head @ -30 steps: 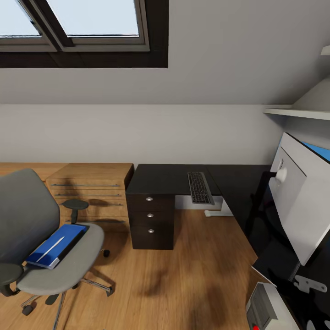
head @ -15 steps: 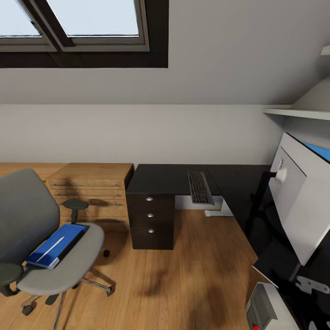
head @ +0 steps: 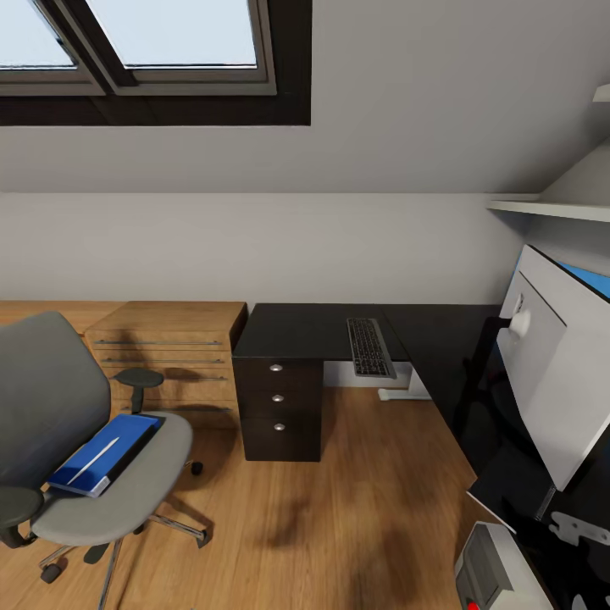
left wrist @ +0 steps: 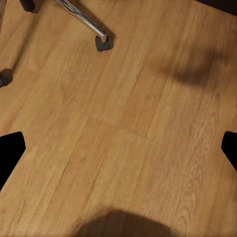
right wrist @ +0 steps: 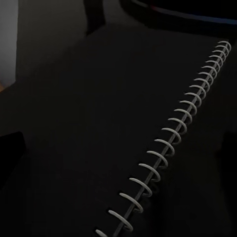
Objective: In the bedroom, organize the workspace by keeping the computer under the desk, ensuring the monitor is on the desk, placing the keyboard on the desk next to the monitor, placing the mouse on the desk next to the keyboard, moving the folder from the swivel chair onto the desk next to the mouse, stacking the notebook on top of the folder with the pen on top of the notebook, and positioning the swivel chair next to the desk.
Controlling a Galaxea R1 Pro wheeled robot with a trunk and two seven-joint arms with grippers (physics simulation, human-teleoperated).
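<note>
the blue folder (head: pixel 103 453) lies on the seat of the grey swivel chair (head: pixel 80 440), well apart from the black table (head: pixel 313 330) carrying the keyboard (head: pixel 369 346) and monitor (head: pixel 551 356), while the left pincer (left wrist: pixel 118 148) hangs with fingers apart over the wood floor (left wrist: pixel 123 123) and the right pincer's state cannot be told above a dark spiral notebook (right wrist: pixel 123 148).

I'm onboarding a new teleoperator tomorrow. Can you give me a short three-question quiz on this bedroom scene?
1. True or false: the folder lies on the swivel chair.
2. Where is the keyboard? A) on the floor B) on the desk C) on the wood cabinet
3. Fill in: the right wrist view looks at a dark notebook bound with a white ____.

Key: 1 true; 2 B; 3 spiral.
</note>
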